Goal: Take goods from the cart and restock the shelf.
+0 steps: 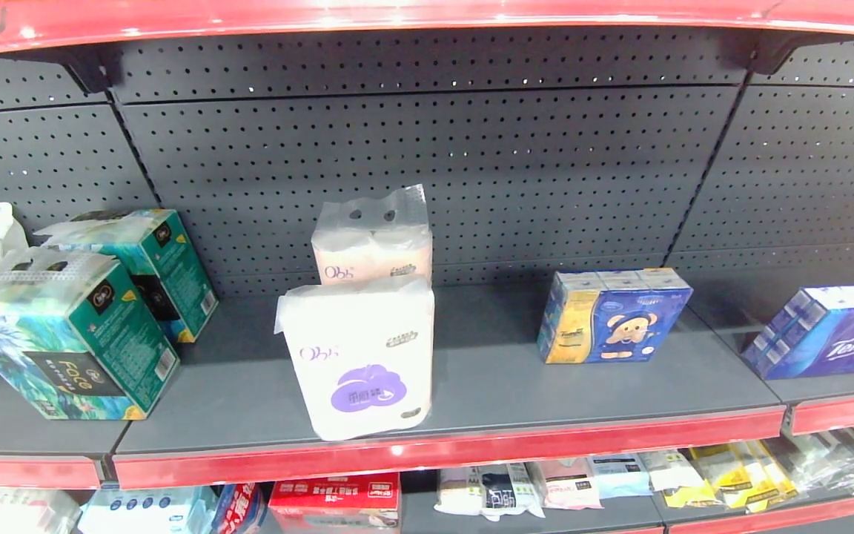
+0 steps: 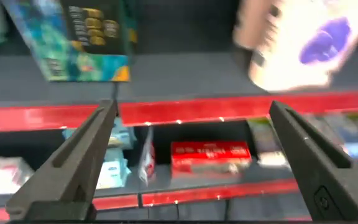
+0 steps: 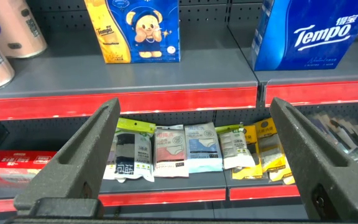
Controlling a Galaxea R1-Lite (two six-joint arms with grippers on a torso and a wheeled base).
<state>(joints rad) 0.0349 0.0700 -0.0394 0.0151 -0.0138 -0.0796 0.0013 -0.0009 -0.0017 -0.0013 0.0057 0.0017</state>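
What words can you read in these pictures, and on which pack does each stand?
"Tempo": blue pack.
"Tempo": bear pack, small, on its yellow side.
"Face": front green box.
"Obb", roughly, in looped script: white pack and the pack behind it.
Too small or blurred to read: the red box and the packets below.

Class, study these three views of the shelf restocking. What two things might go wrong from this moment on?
1. The front white tissue pack stands near the shelf's red edge; the left gripper, jaws open before that edge, might knock it off.
2. The green pack sits askew at the front; goods pushed in beside it might snag or shove it.
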